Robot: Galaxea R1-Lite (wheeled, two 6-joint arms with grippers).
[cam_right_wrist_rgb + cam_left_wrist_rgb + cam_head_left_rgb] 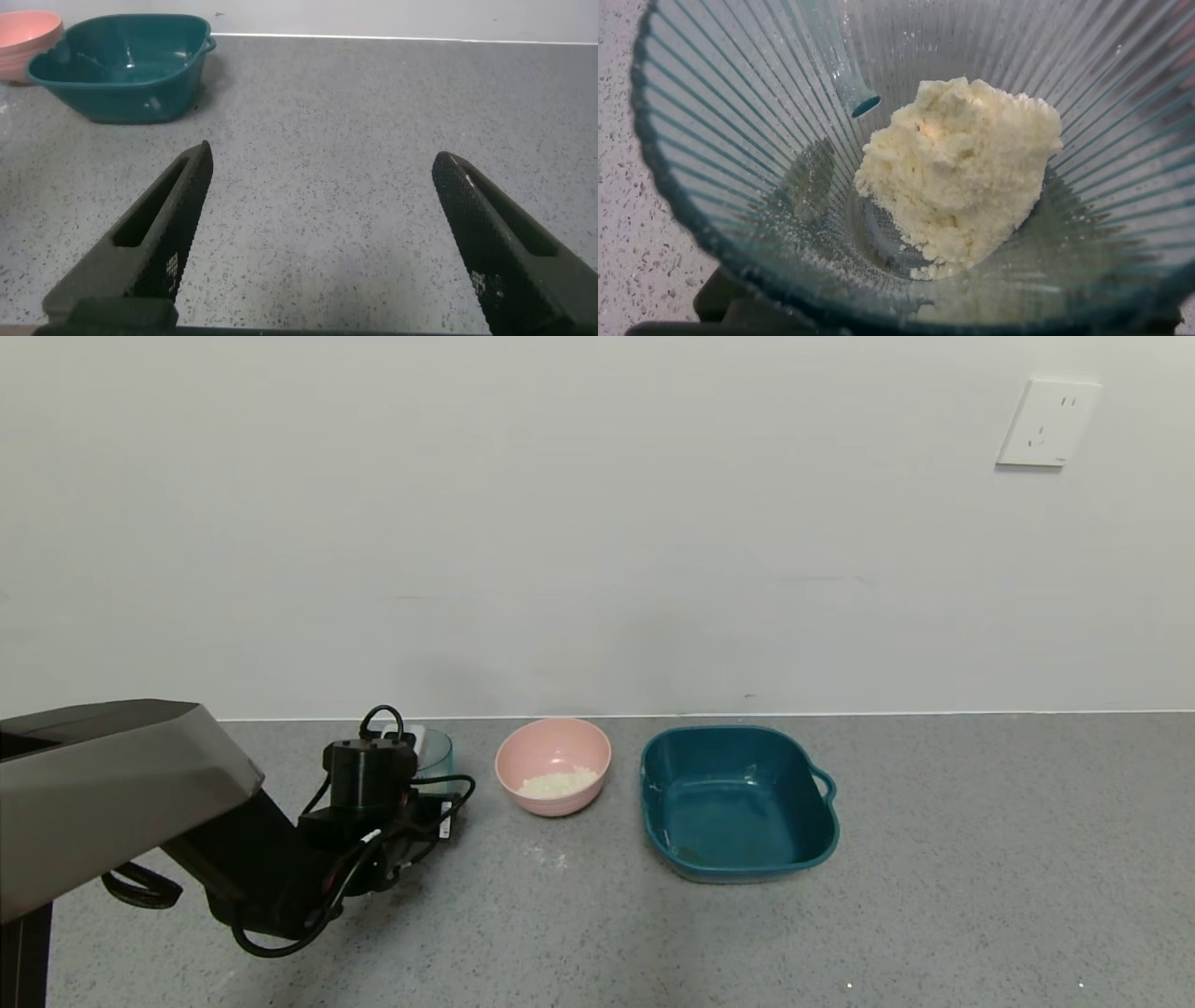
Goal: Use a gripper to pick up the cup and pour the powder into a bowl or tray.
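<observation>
Evidently left gripper (431,782) around cup (436,753).

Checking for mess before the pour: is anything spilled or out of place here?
Yes. A faint dusting of white powder lies on the grey counter in front of the pink bowl, which already holds some. The cup sits at the left pincer.

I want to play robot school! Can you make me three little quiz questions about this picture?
1. True or false: the cup has powder in it.
2. Which is nearest the left gripper? A) pink bowl B) teal tray C) wall socket
3. What colour is the dish that also holds powder?

Key: 1. True. 2. A. 3. Pink.
</observation>
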